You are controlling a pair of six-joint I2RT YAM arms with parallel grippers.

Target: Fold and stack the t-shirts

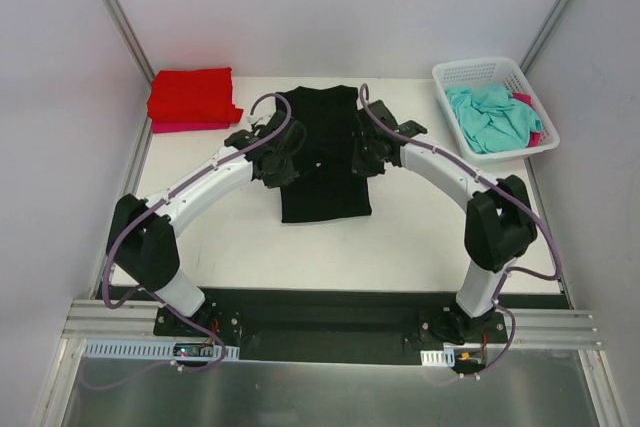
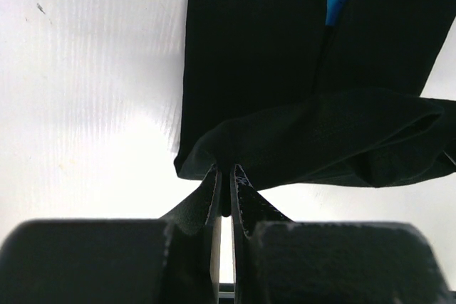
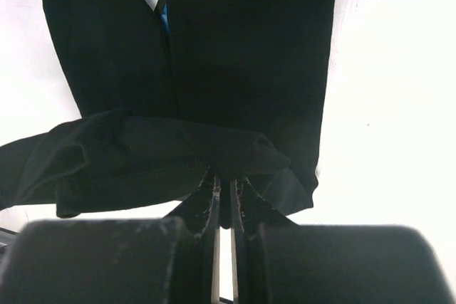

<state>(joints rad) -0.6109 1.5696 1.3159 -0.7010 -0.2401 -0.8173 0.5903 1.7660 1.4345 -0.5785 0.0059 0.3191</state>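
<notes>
White tubes [image 1: 215, 179], black joints [image 1: 497, 222], purple cables [image 1: 268, 97]; the left claw [image 2: 226, 174] and right claw [image 3: 224, 181] are black.

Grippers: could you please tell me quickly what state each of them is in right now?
Left gripper: shut on the black tee.
Right gripper: shut on the black tee too.

L arm [image 1: 205, 185] & R arm [image 1: 445, 169] are angled inward, L gripper [image 2: 226, 179] & R gripper [image 3: 224, 184] each pinched shut on black tee [image 1: 320, 197].
</notes>
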